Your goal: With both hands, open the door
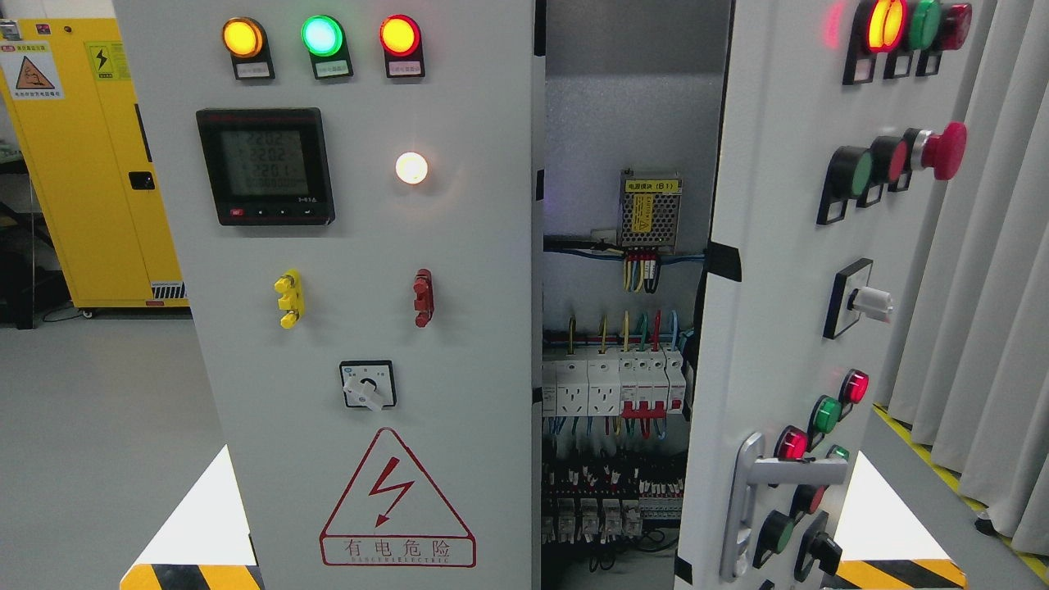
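Observation:
A grey electrical cabinet fills the head view. Its left door (361, 311) is closed and carries four lit lamps, a digital meter (265, 166), a rotary switch (368, 385) and a red warning triangle (397, 500). The right door (787, 328) is swung open toward me, showing its edge and front with coloured buttons and a silver handle (750, 500). Between the doors the cabinet interior (623, 344) shows breakers, wiring and a power supply module (650, 209). Neither of my hands nor any arm is in view.
A yellow safety cabinet (90, 164) stands at the back left on the grey floor. Grey curtains (983, 287) hang at the right, with yellow floor marking below. Black-and-yellow hazard stripes mark the cabinet base corners (192, 574).

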